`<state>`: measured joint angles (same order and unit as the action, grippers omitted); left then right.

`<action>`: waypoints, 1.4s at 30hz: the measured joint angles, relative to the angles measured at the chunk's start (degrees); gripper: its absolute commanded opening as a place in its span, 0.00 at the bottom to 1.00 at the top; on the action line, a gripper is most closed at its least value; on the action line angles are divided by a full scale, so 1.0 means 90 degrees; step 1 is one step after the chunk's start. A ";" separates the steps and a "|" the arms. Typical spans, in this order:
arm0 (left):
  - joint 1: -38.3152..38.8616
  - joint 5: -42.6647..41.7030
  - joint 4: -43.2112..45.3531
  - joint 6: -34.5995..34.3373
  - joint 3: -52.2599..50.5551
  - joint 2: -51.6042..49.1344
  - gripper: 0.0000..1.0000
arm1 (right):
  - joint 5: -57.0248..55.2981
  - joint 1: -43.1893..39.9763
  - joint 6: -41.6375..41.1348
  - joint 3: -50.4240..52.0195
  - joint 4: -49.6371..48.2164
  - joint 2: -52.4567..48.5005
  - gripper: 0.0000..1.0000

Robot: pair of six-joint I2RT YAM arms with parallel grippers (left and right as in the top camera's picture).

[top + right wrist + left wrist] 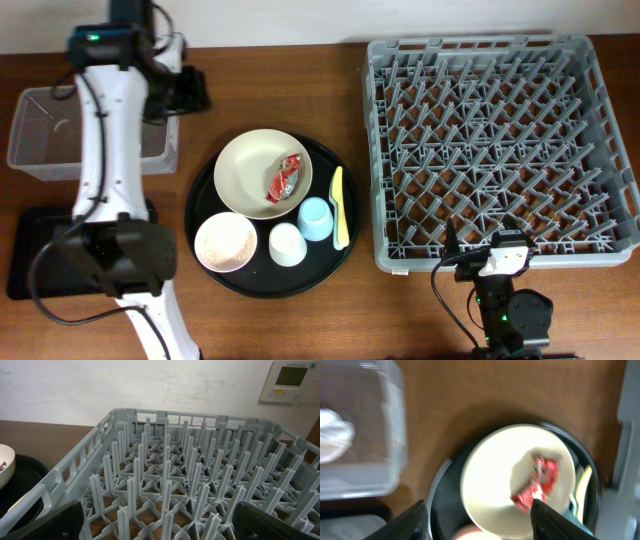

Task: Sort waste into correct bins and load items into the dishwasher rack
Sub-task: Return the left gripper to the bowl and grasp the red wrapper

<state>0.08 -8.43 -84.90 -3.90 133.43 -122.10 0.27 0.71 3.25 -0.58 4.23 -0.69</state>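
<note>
A small red wrapper [287, 176] lies in the large cream bowl [262, 172] on a round black tray. The pink bowl [225, 242] holds white rice. The white cup [287, 244], the light blue cup [316, 219] and the pale yellow utensil [339, 205] stand beside it. My left gripper [193, 90] is open and empty, up between the clear box [35, 135] and the cream bowl [495, 480]. In the left wrist view a crumpled white wrapper [332, 435] lies in the clear box. My right gripper [160, 527] is open and empty at the near edge of the grey rack [500, 140].
The flat black rectangular tray [30, 255] lies at the front left, partly under my left arm. The round black tray [200, 195] sits between the bins and the rack. The rack [165, 460] holds nothing that I can see.
</note>
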 measured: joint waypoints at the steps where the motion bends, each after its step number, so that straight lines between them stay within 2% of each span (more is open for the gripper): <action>1: 0.0211 0.0032 -0.0039 0.0000 -0.0005 0.0000 0.60 | 0.0000 0.0000 -0.0002 0.0000 0.0000 0.0000 0.98; 5: 0.1081 0.0163 -0.0083 0.0002 -0.0410 0.0000 0.60 | 0.0000 0.0000 0.0000 0.0000 0.0000 0.0000 0.98; 11: 0.2006 0.0442 0.0631 0.0002 -0.1739 -0.0012 0.62 | 0.0000 0.0000 -0.0002 0.0000 0.0000 0.0000 0.98; 17: 0.2055 0.0515 0.1358 0.0002 -0.2543 -0.0012 0.80 | 0.0000 0.0000 0.0002 0.0000 0.0000 0.0000 0.98; 33: 0.2055 0.0537 0.2664 0.0005 -0.3993 -0.0012 0.77 | 0.0000 0.0000 0.0000 0.0000 0.0000 0.0000 0.98; 35: 0.2055 0.0537 0.2824 0.0005 -0.4121 -0.0012 0.66 | 0.0000 0.0000 -0.0002 0.0000 0.0000 0.0000 0.98; 42: 0.2057 0.0537 0.3021 0.0024 -0.4148 -0.0012 0.64 | -0.0002 0.0000 -0.0002 0.0000 0.0000 0.0000 0.98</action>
<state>18.59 -3.60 -57.71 -3.68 96.09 -122.21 0.25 0.71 3.22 -0.58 4.23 -0.69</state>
